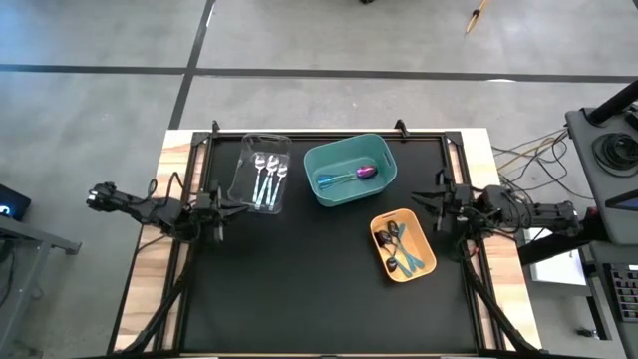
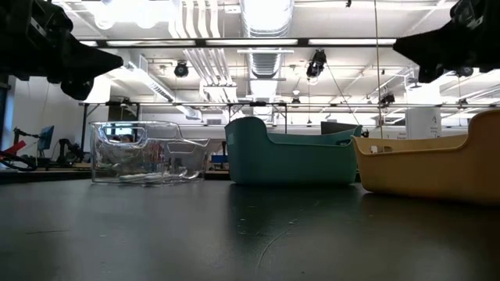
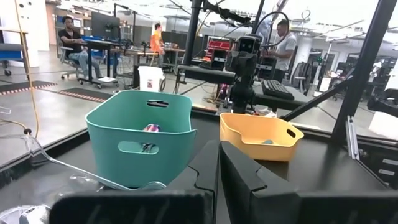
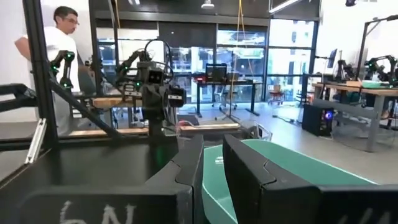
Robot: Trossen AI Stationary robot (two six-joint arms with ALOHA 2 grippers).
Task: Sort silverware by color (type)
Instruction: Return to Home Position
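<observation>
Counter [image 1: 319, 299]: a dark surface that carried three bins in its back half. The two arms waited at its left and right edges.

Left pincer [image 1: 227, 208]: was raised at the left edge and pointed inward. In the left wrist view its fingers were pressed almost together, with only a thin line between them, and held nothing.

Right pincer [image 1: 431, 202]: was raised at the right edge and faced the left one across the counter. In the right wrist view its fingers stood a narrow gap apart, and nothing was between them.

Clear bin [image 1: 246, 160]: stood just beside the left pincer, a little further back.

Silver spoons [image 1: 267, 178]: lay side by side inside the clear bin, near the left pincer but not touching it.

Teal bin [image 1: 351, 145]: stood between the two pincers, toward the back, and apart from both.

Purple spoon [image 1: 367, 173]: lay inside the teal bin and had a bluish handle. It was closer to the right pincer than to the left one. I could not tell how many pieces were in this bin.

Orange bin [image 1: 380, 221]: stood near the right pincer, a little to the front and inward of it.

Dark spoons [image 1: 399, 249]: had teal handles and lay together inside the orange bin, lower than the right pincer and not touching it.

Room: some people were at desks behind the counter, far away.
</observation>
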